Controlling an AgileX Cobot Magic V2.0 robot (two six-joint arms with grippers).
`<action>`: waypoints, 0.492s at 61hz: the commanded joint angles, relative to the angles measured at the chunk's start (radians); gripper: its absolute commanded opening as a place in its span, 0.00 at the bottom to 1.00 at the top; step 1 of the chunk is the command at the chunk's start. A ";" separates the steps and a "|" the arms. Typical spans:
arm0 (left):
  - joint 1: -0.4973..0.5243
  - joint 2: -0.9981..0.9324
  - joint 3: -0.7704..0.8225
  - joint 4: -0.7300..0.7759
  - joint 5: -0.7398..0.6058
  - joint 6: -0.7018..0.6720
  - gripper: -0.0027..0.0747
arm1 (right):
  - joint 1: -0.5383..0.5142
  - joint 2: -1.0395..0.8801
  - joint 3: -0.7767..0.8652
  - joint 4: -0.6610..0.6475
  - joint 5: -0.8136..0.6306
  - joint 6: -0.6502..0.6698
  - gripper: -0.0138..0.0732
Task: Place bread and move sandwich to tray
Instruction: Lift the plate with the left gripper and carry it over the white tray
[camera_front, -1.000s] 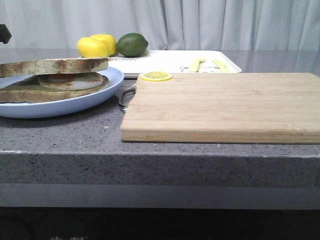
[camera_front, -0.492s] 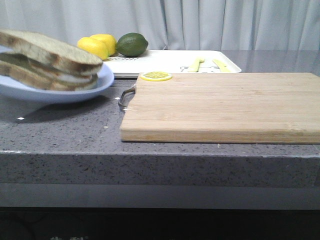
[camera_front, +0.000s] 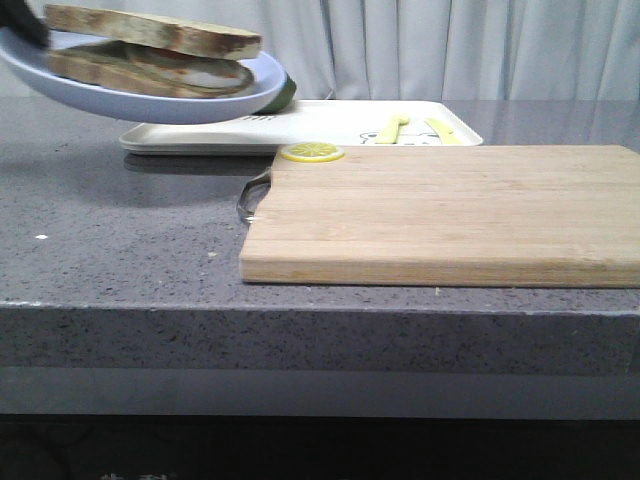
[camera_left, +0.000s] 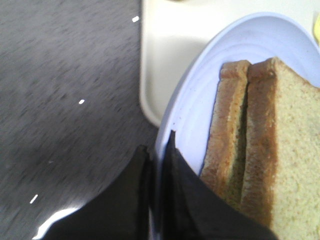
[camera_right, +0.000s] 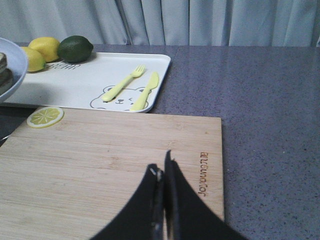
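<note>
Black left gripper (camera_left: 159, 150) pinches round pale blue plate (camera_front: 150, 100) rim above white rectangular tray (camera_front: 340, 125); tilt could slide egg sandwich (camera_front: 150, 55) off.

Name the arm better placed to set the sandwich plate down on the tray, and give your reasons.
Left. Its fingers already clamp the rim of the plate carrying the sandwich, raised at the tray edge. The right gripper is shut, empty, above the cutting board.

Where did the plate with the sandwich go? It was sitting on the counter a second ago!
The left claw, pinching the plate rim, lifted the sandwich up and back toward the tray. The cutting board, lemon slice and right claw stayed put.
</note>
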 joint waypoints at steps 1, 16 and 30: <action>-0.036 0.038 -0.159 -0.099 -0.017 -0.066 0.01 | -0.004 0.004 -0.026 0.000 -0.081 0.001 0.09; -0.094 0.315 -0.565 -0.099 0.079 -0.166 0.01 | -0.004 0.004 -0.026 0.000 -0.081 0.001 0.09; -0.128 0.558 -0.943 -0.099 0.171 -0.244 0.01 | -0.004 0.004 -0.026 0.000 -0.081 0.001 0.09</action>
